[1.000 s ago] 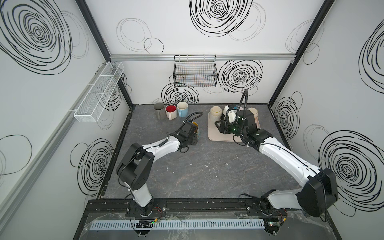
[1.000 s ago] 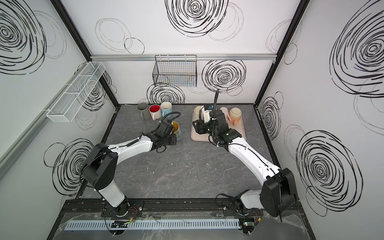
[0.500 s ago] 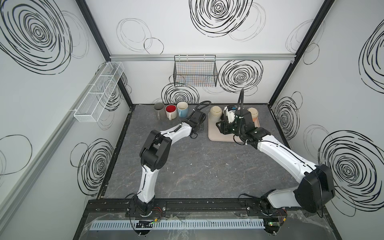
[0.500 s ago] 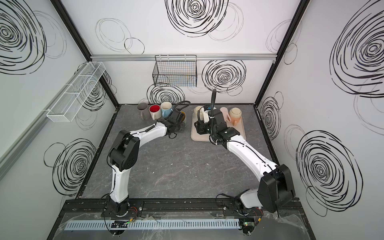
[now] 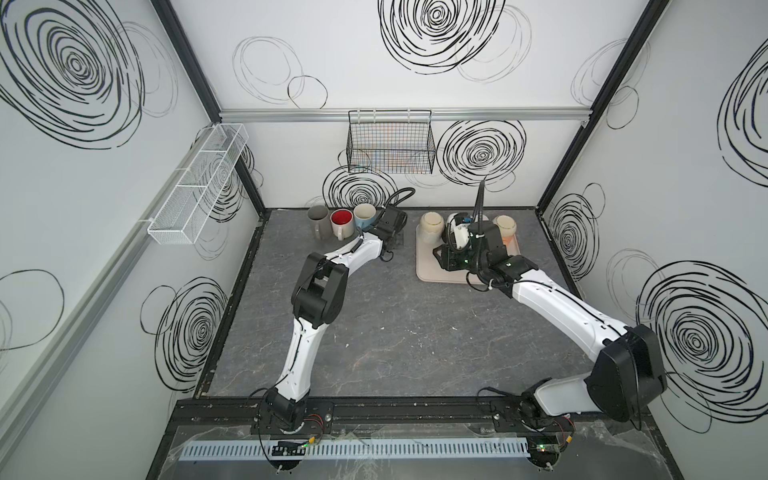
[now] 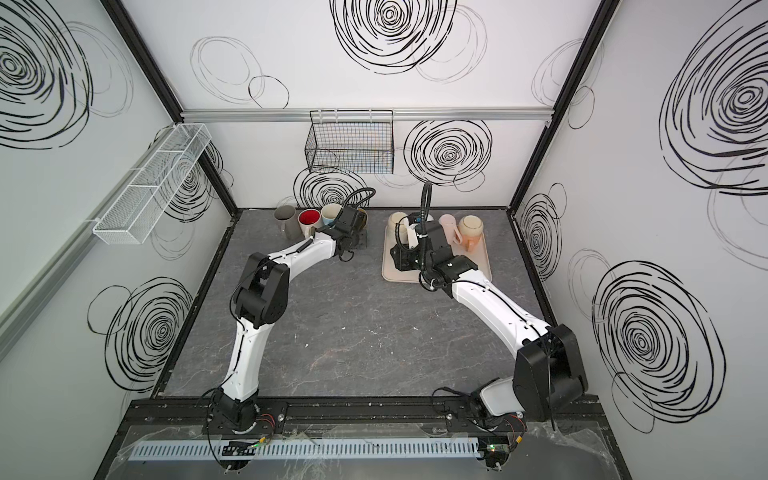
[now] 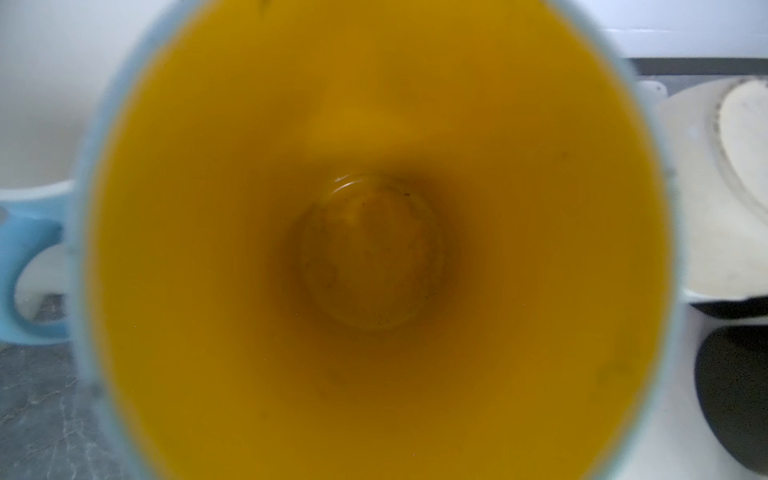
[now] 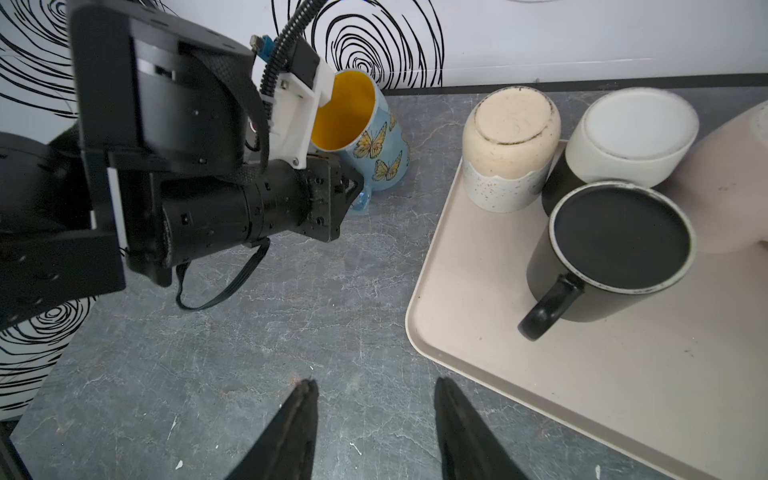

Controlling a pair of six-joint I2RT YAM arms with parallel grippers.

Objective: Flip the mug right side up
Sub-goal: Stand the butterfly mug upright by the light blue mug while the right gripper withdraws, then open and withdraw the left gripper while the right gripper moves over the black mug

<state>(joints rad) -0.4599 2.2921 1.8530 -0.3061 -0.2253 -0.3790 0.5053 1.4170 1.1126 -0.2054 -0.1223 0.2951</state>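
Grey table (image 5: 395, 332), beige tray (image 8: 478, 291) on its right rear part. Butterfly mug (image 8: 374, 137) sits off the tray, near the back wall, between the tray and the light-blue mug (image 5: 365, 214). It is pale blue with yellow-orange butterflies and yellow inside (image 7: 374, 249), mouth up, leaning a bit. Can't tell if its base touches the table. Left gripper (image 8: 355, 187) is clamped on its handle. Right gripper (image 8: 376, 381) hangs over bare table just beside the tray, jaws apart, nothing between them.
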